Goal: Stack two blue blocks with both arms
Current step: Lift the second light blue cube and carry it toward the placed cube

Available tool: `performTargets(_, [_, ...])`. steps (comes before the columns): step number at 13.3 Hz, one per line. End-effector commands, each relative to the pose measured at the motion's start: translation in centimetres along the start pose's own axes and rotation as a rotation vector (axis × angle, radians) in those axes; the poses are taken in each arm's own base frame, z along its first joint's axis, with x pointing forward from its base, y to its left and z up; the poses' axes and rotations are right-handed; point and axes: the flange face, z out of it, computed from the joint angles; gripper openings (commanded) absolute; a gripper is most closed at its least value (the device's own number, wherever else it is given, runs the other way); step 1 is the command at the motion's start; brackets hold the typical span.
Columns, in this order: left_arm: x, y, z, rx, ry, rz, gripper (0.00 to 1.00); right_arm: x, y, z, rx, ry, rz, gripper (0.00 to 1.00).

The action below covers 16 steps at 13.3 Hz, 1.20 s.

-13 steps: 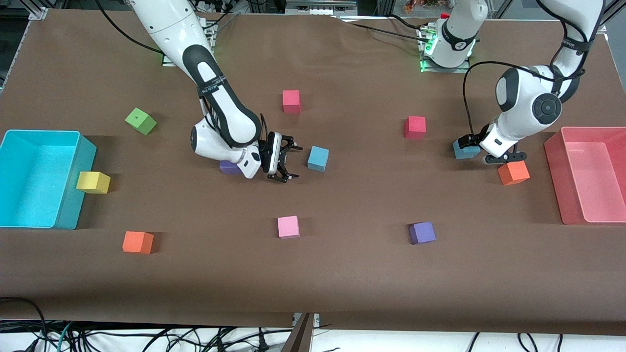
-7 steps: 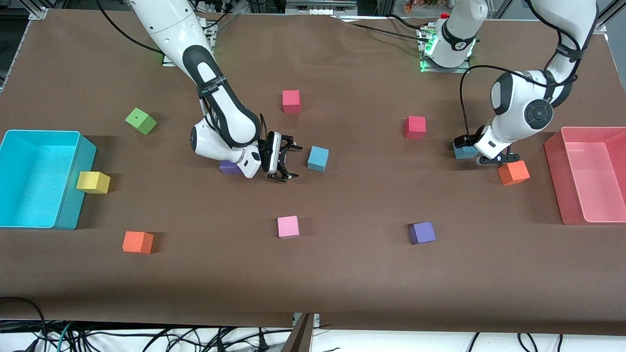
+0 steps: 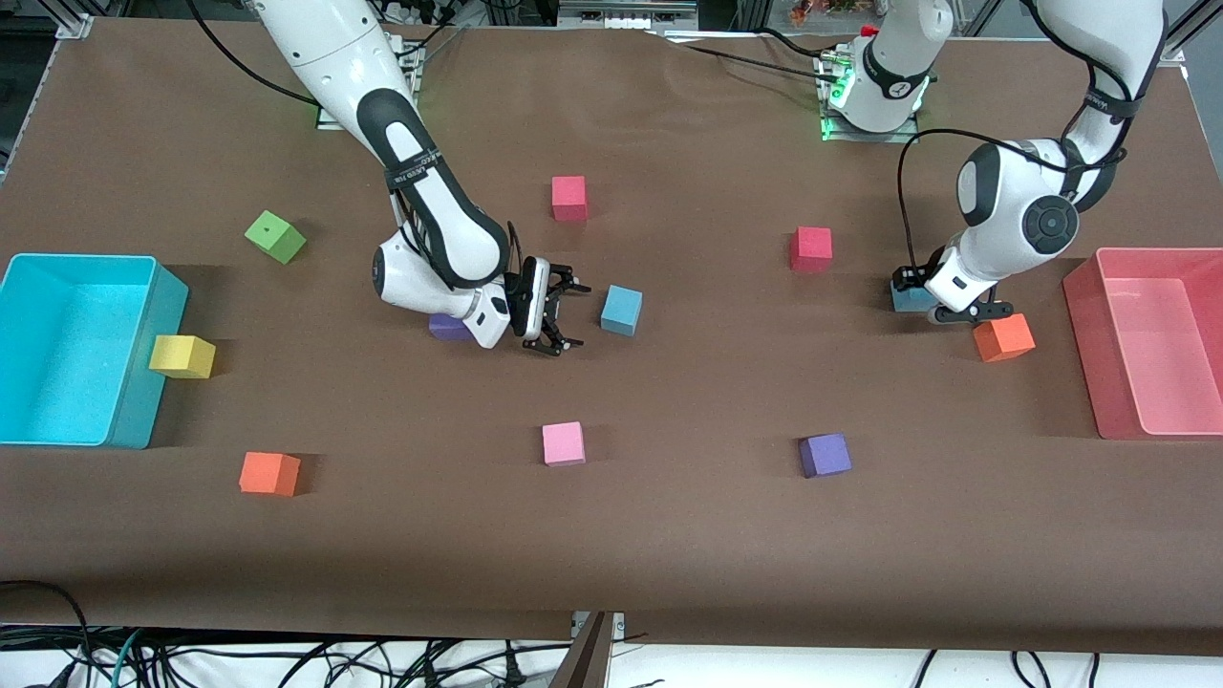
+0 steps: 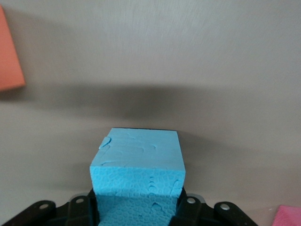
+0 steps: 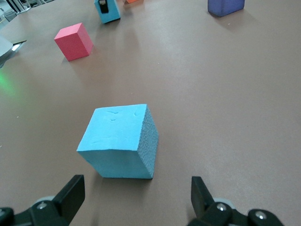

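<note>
Gripper (image 3: 929,304) of the left arm is shut on one blue block (image 4: 137,162), low over the tabletop (image 3: 669,535) beside an orange cube (image 3: 1002,336). Gripper (image 3: 562,318) of the right arm is held wide open with nothing in it, just beside the other blue block (image 3: 621,310) near the middle. Both blocks look like soft, light foam, so they are best squeezed gently on two flat sides.
</note>
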Motion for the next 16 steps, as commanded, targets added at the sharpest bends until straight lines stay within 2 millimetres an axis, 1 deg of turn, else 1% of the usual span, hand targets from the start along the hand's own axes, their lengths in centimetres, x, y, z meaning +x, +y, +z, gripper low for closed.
performTargets(1, [-0.4,1.9,-7.3,0.007,0.108,0.055,0.00,-0.1,-0.2,-0.1,0.002,0.020,-0.001,1.00])
performTargets(3, [-0.3,4.2,-11.2,0.001,0.142,0.079,0.00,0.0,-0.2,0.0,0.003,0.021,0.000,1.00])
performTargets(5, [0.3,8.3,-14.3,0.001,0.186,0.127,0.00,0.1,-0.3,0.0,0.010,0.025,0.000,1.00])
performTargets(6, [0.6,10.8,-16.6,0.001,0.194,0.151,0.00,0.0,-0.2,-0.1,0.008,0.026,0.003,1.00])
performTargets(7, [0.6,13.9,-18.6,0.002,0.189,0.159,0.00,0.0,-0.3,0.0,0.010,0.027,0.004,1.00])
performTargets(8, [0.6,16.9,-19.7,0.005,0.168,0.153,0.00,0.0,-0.3,0.0,0.010,0.027,0.004,1.00])
performTargets(9, [0.6,19.2,-20.2,0.004,0.153,0.135,0.00,0.1,-0.3,0.1,0.011,0.027,0.003,1.00])
performTargets(10, [-0.2,23.0,-19.7,-0.001,0.137,0.152,0.00,0.0,-0.2,-0.1,0.008,0.026,0.004,1.00])
performTargets(11, [-0.4,25.9,-19.0,-0.040,0.110,0.098,0.00,0.0,-0.3,0.0,0.010,0.027,0.004,1.00])
performTargets(13, [-0.9,32.7,-17.8,-0.069,0.089,0.063,0.00,0.0,-0.3,0.0,0.010,0.027,0.004,1.00])
performTargets(14, [-1.0,35.3,-17.6,-0.077,0.090,0.063,0.00,0.0,-0.3,0.0,0.010,0.027,0.004,1.00])
performTargets(15, [-1.2,36.9,-17.0,-0.074,0.086,0.080,0.00,0.0,-0.2,-0.1,0.008,0.026,0.004,1.00])
performTargets(16, [-1.7,39.4,-16.3,-0.081,0.077,0.110,0.00,-0.1,-0.2,-0.1,0.009,0.026,0.005,1.00])
